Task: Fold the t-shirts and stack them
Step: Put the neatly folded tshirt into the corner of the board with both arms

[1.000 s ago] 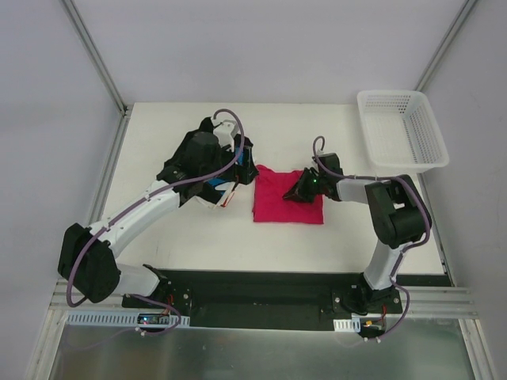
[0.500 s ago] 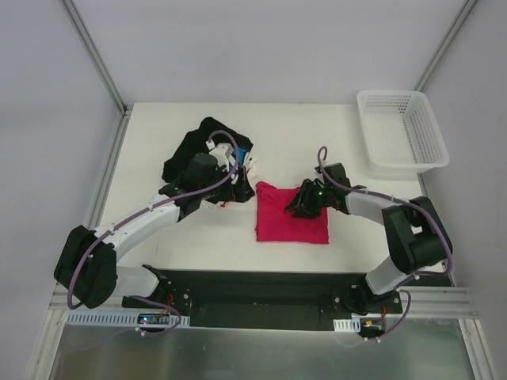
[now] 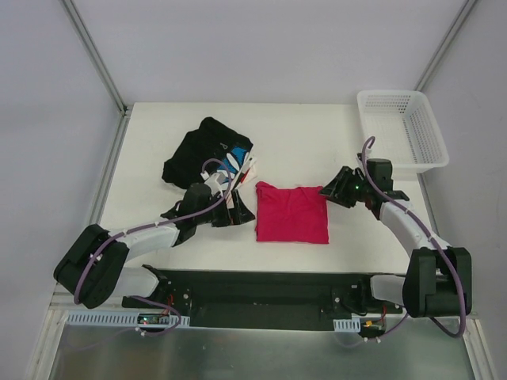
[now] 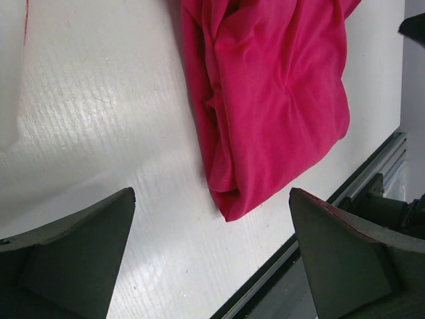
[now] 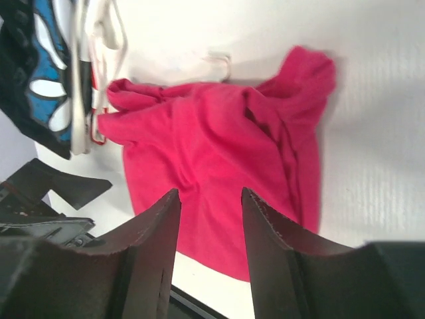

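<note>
Where the arms are mounted: black base rail [image 3: 261, 289] along the near edge of the white table [image 3: 301, 131].
Left gripper [image 3: 238, 212]: low over bare table, just left of the pink shirt's near-left corner and just near of the pile. Fingers [image 4: 73, 259] spread wide, nothing between them.
Crimson-pink t-shirt [image 3: 291, 214]: folded into a rough rectangle, flat on the table between the two grippers. Creases gather along its left side in the left wrist view.
Right gripper [image 3: 331, 191]: just beside the shirt's far-right corner. Fingers [image 5: 149, 252] parted with a moderate gap, nothing between them.
Black t-shirt [image 3: 198, 150]: crumpled on the far-left part of the table, blue-and-white print [image 3: 236, 154] on its right side.
White and red cloth edges [image 3: 245, 170]: at the pile's right margin, near the pink shirt's far-left corner.
White lattice basket [image 3: 396, 95]: far-right corner, well apart from the shirts.
</note>
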Controlling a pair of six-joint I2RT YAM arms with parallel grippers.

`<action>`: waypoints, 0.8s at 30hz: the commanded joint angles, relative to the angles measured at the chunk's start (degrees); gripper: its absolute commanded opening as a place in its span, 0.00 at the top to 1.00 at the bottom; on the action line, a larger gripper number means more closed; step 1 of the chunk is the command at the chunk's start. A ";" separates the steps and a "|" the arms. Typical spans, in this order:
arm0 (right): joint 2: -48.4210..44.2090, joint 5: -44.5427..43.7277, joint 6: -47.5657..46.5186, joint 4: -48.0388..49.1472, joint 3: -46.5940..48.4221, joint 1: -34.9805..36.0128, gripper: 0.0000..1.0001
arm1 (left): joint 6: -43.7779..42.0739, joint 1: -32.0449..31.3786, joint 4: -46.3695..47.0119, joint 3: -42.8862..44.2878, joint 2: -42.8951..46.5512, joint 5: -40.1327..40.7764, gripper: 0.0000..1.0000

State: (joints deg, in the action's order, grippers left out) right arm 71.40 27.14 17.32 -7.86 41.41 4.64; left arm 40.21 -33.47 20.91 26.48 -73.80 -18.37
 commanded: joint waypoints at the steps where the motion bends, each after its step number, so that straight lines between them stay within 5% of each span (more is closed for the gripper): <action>1: -0.29 -0.77 -3.08 -1.81 -3.26 -1.83 0.55 | 5.05 -0.98 13.53 -3.54 0.59 -1.49 0.01; 24: 0.15 -2.88 -4.67 0.21 -12.32 -9.65 0.48 | 6.02 -2.47 26.82 4.54 -21.38 -4.74 0.01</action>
State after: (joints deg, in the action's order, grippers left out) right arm 72.23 24.45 14.15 -8.75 29.76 -3.57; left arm 46.24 -35.33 45.06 28.32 -92.62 -20.91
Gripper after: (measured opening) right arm 0.524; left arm 0.990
